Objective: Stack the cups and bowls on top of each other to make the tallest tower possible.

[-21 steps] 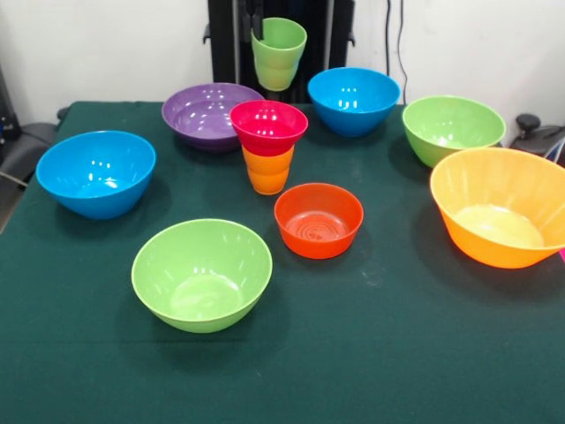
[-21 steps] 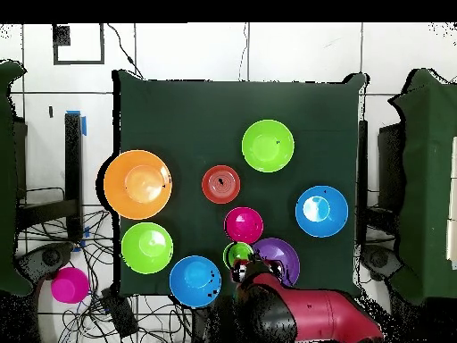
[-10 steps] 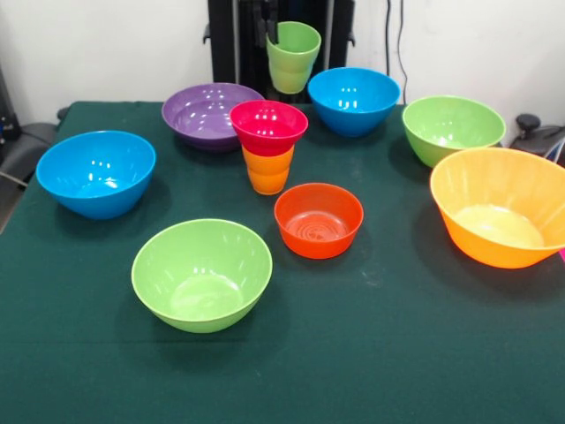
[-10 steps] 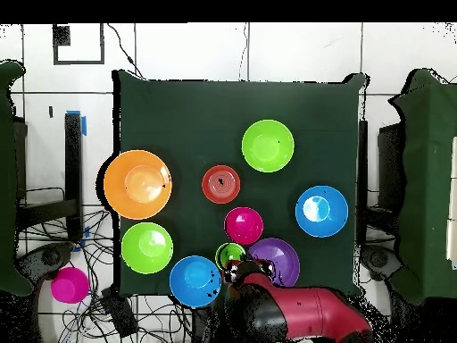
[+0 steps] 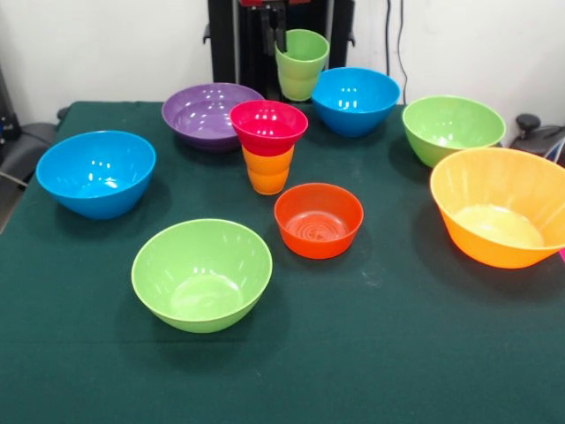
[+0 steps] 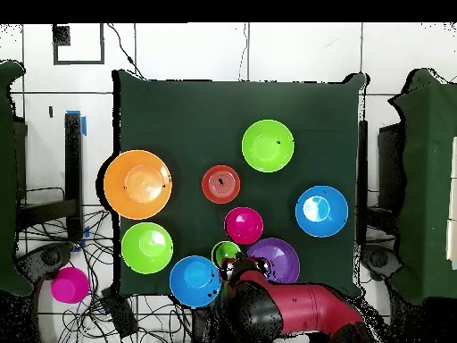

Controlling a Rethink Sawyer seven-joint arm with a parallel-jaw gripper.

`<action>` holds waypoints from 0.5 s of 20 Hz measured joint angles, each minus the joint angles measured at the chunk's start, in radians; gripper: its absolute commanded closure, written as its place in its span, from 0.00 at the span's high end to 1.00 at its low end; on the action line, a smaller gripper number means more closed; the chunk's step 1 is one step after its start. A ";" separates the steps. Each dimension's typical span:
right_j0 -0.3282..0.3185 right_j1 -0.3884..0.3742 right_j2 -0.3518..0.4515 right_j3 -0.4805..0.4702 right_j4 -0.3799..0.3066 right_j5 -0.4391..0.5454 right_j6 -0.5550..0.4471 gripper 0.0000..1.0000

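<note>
Front view is showing me the pincer (image 5: 281, 35) clamped on the rim of the light green cup (image 5: 301, 64), one finger inside and one outside, and I am holding that cup in the air at the far side of the tabletop (image 5: 371, 353), between the purple bowl (image 5: 208, 113) and the far blue bowl (image 5: 355, 99). I am judging the step as carrying it to the small tower, where the magenta bowl (image 5: 269, 125) is sitting on the orange cup (image 5: 268, 170). To do it well I am planning to keep the cup level, centre it over the magenta bowl and release only once it is seated. The blue bowl's rim is lying just beside the cup and could be clipped. The orange-red bowl (image 5: 319, 220), both green bowls (image 5: 201, 274) and the large orange bowl (image 5: 500, 207) are standing well apart.
</note>
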 measured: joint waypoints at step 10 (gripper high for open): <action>0.006 0.026 -0.025 -0.029 -0.004 -0.031 0.000 0.00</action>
